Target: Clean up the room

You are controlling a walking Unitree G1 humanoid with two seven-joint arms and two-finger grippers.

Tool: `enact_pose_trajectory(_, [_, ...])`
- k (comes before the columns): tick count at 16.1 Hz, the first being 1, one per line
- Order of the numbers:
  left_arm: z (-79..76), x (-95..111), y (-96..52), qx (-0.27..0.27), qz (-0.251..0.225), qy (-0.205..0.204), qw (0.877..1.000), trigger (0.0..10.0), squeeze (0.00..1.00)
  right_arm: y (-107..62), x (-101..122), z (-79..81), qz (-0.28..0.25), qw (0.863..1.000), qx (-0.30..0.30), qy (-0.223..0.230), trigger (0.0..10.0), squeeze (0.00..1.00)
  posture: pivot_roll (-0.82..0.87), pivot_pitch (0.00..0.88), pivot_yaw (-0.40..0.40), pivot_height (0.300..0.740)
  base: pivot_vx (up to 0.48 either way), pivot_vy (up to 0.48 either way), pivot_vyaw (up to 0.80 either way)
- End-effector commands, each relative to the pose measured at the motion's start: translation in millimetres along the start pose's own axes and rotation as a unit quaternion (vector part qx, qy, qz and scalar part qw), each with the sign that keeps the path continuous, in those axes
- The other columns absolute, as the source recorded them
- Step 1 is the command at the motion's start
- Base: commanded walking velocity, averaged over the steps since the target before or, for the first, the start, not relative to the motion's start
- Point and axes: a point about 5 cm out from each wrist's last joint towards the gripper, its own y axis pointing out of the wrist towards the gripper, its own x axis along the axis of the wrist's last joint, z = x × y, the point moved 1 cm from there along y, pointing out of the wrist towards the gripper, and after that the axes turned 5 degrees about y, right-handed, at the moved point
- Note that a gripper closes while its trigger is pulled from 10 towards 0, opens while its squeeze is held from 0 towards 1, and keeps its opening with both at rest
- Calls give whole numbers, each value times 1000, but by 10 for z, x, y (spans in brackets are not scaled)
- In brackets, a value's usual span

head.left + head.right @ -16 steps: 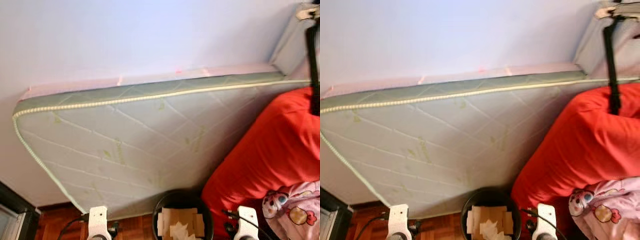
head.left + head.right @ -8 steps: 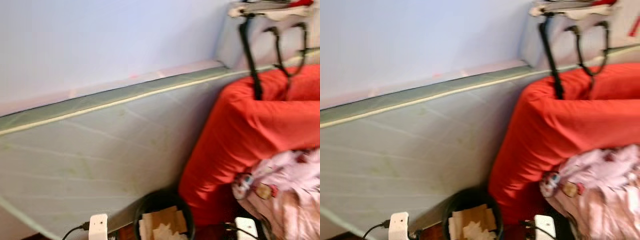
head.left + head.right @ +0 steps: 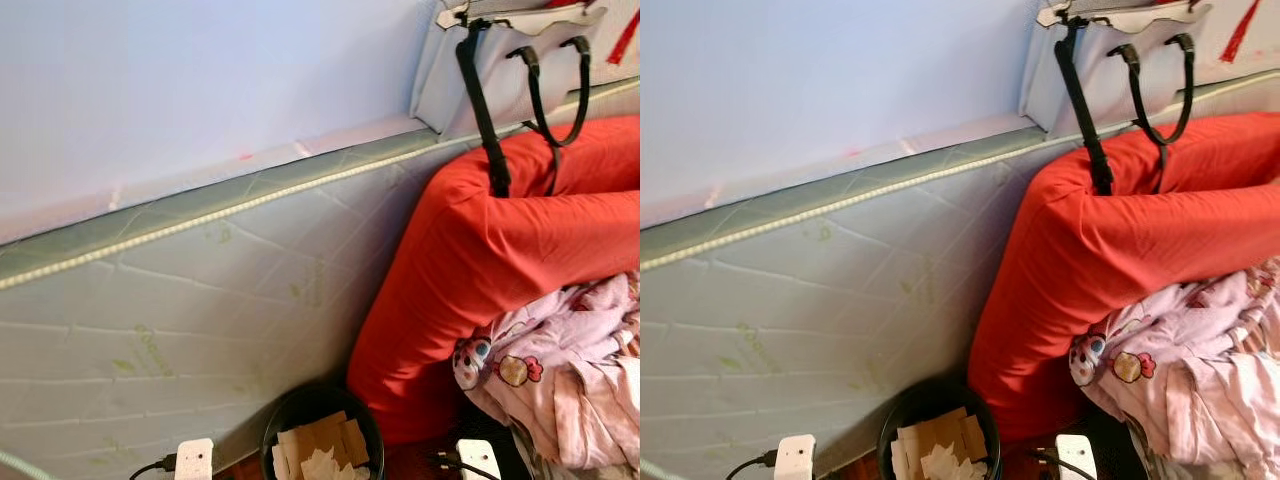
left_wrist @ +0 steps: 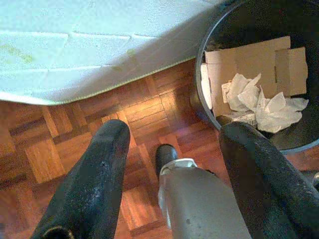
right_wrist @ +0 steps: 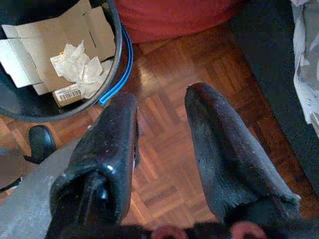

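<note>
Camera swung right (handbag (image 3: 520,40) fully visible now).

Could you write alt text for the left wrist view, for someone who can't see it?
The left gripper hangs open above a wooden parquet floor, near a black bin holding cardboard and crumpled tissue. A pale quilted mattress leans just beyond.

You won't find any words or numbers you can read here. The small white barcode label (image 5: 69,93) on a packet in the round black waste bin (image 5: 117,37) shows only bars, and the faint green prints on the quilted pale mattress (image 3: 200,300) are too blurred to read.
</note>
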Motion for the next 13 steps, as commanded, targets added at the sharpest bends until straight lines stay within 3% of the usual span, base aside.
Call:
enact_pose_trajectory(1, [11,-14,-3,1,1,16,1000,10000,0,-1,-26,10,7,1000,1,-5,10000,0,39,0,-6,740,0,-244,-638])
enact_pose_trajectory(2, [15,-11,-4,2,0,15,1000,10000,0,0,-25,13,7,1000,1,-5,10000,0,39,0,-9,740,0,-480,-631])
enact_pose_trajectory(9, [42,-8,-1,7,2,-5,1000,10000,0,7,20,12,1,1000,0,-3,10000,0,39,0,-18,740,0,0,-633])
enact_pose_trajectory(11, [49,18,4,8,-2,8,1000,10000,0,9,22,16,2,1000,1,-3,10000,0,40,0,-18,740,0,0,-634])
enact_pose_trajectory(13, [51,28,7,10,-3,16,1000,10000,0,12,31,28,2,1000,2,-3,10000,0,42,0,-15,740,0,-480,-634])
